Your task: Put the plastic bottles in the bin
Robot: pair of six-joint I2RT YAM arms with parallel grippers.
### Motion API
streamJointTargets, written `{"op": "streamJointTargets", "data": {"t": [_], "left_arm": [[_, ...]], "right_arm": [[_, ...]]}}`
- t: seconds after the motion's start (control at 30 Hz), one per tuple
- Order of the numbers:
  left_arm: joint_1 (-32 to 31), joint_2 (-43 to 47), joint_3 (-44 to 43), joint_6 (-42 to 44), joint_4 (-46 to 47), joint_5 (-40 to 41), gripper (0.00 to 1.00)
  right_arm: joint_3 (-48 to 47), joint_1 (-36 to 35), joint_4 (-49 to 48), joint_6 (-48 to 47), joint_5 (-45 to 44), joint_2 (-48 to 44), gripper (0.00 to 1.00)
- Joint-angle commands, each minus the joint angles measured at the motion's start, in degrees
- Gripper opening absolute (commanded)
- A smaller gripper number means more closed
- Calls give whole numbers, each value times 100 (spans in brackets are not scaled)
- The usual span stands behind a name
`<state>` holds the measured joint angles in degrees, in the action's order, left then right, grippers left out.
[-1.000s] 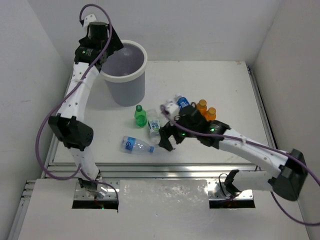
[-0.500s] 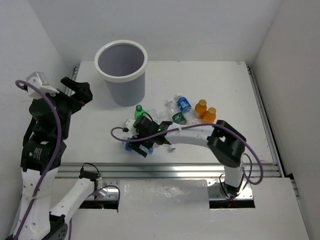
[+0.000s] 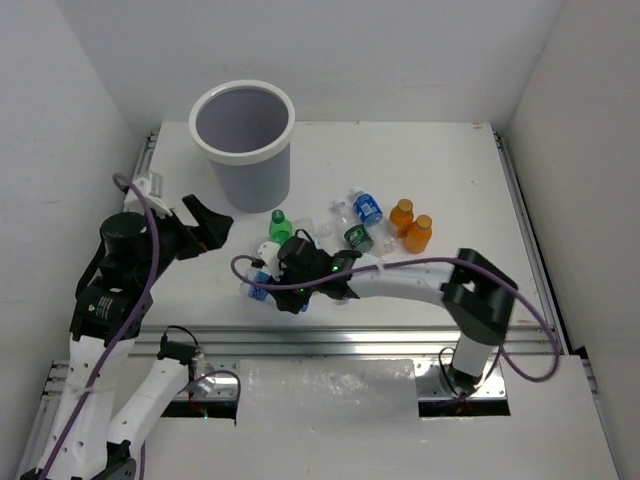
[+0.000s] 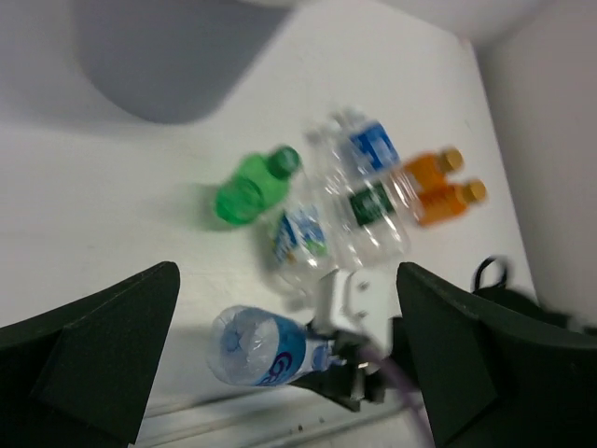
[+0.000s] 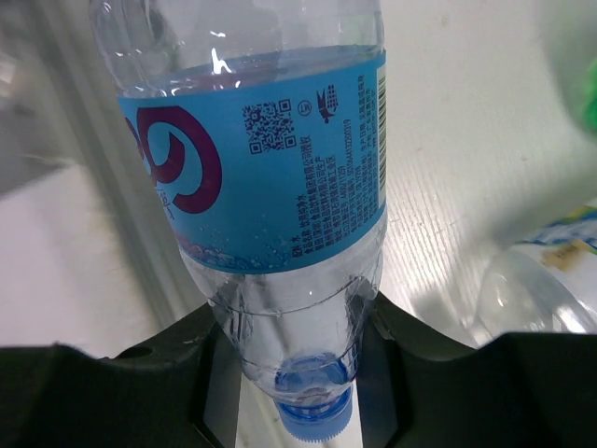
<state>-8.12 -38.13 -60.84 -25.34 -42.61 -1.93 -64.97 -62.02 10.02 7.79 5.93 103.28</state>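
Observation:
My right gripper point(image 3: 283, 289) point(image 5: 300, 373) is shut on the neck end of a clear plastic bottle point(image 3: 258, 285) point(image 5: 270, 168) with a blue label, near the table's front edge. Both fingers point(image 5: 187, 364) press its shoulder, and its blue cap points away from the wrist camera. The left wrist view shows the same bottle point(image 4: 256, 347). My left gripper point(image 3: 208, 232) point(image 4: 284, 280) hangs open and holds nothing, left of the bottles. A green bottle point(image 3: 279, 227) point(image 4: 250, 193), two orange ones point(image 3: 410, 224) point(image 4: 438, 187) and several clear ones point(image 3: 360, 220) lie mid-table. The bin point(image 3: 250, 185) stands at the back left.
An aluminium rail point(image 3: 400, 340) runs along the table's near edge, just in front of the held bottle. White walls close in the left, right and back. My right arm's purple cable point(image 3: 400, 265) loops above the table beside the bottle cluster.
The right gripper reached left to the blue-labelled bottle and closed on it. The left arm swung from above the bin down to the left side, and now points at the bottles.

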Motion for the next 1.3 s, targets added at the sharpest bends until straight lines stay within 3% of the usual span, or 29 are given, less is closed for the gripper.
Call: {"op": "streamJointTargets", "data": {"t": [0.0, 0.07, 0.17, 0.43, 0.53, 0.57, 0.6, 0.63, 0.73, 0.77, 0.83, 0.87, 1.1, 1.27], "left_arm": [[47, -80, 308, 188, 490, -2238, 100], [47, -142, 458, 91, 909, -3071, 100], [56, -169, 652, -120, 1377, -3662, 100], [39, -485, 828, -49, 1466, -4147, 99], [30, -450, 1021, -365, 1957, -4710, 79], [30, -415, 1047, -444, 2158, -4833, 46], [30, -415, 1013, -550, 2221, -4877, 38], [30, -441, 978, -594, 2274, -4921, 16], [30, -502, 749, -726, 2336, -4983, 0], [30, -520, 566, -770, 2310, -4757, 0], [30, -581, 311, -797, 2187, -4283, 0], [30, -625, 135, -788, 1900, -3645, 0], [39, -1687, -2184, -727, 878, -399, 0], [47, -3312, -3817, -464, 692, 1685, 0]], "right_arm": [[107, 93, -598, 582, 618, -1246, 19], [116, 172, -606, 872, 698, -1477, 19], [256, 287, -843, 1101, 891, -1890, 19], [591, 287, -1371, 1172, 787, -2664, 20], [459, 278, -1310, 1058, 585, -2691, 20], [424, 278, -1292, 1032, 550, -2665, 20], [354, 278, -1283, 1014, 436, -2647, 21], [327, 287, -1266, 988, 391, -2629, 22], [257, 287, -1239, 952, 145, -2594, 32], [248, 304, -1213, 944, 127, -2620, 39], [327, 304, -1195, 935, -22, -2699, 86], [397, 304, -1195, 935, -100, -2769, 99], [1186, 401, -230, 847, -1585, -4093, 99], [1513, 515, 482, 873, -2368, -4940, 99]]}}
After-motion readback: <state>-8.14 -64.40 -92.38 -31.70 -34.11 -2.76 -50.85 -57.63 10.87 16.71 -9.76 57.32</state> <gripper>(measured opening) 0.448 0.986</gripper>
